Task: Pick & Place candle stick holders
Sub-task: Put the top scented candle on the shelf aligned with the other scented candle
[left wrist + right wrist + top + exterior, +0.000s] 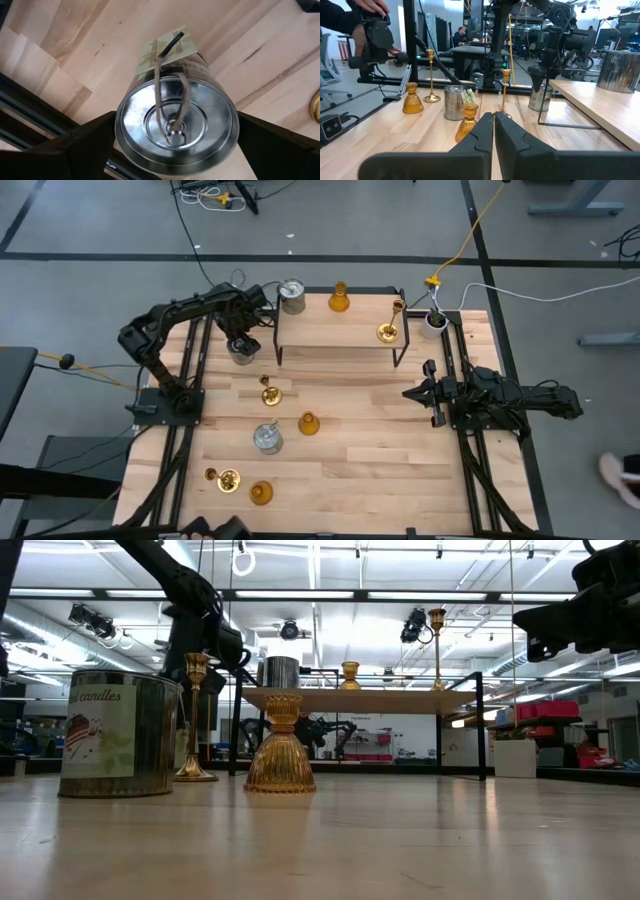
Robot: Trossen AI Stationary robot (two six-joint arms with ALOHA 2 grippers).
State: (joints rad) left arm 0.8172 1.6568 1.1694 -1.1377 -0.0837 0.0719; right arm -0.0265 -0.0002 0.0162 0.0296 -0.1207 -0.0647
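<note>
At the table's near edge in the high view, a brass candlestick (228, 478) stands beside an amber bell-shaped holder (261, 493). Farther in, a silvery candle tin (267, 438) stands just beside a second amber holder (308, 423); in the low view that tin reads "candles" on its label and the amber holder stands in front of the raised shelf. Beyond them another brass candlestick (270, 394) stands on the wood.

At mid-table on the right side, the right gripper (428, 391) hangs with its fingers pressed together on nothing, pointing toward the table's centre; its wrist view shows the two dark fingers (481, 140) meeting with no gap.

Farther back on the left, the left gripper (242, 345) is down around a second silvery tin (176, 130) that stands on the table just beside the wooden shelf (335, 330). Its wrist view shows the wide-spread fingers (80, 145) flanking the tin's lid, with a twine loop and a paper tag on top; whether the pads touch the tin cannot be told.

On the shelf stand a third silvery tin (291, 296), a third amber holder (339, 299) and a tall brass candlestick (389, 328). A small white pot with a green plant (434, 319) sits at the far right corner.
</note>
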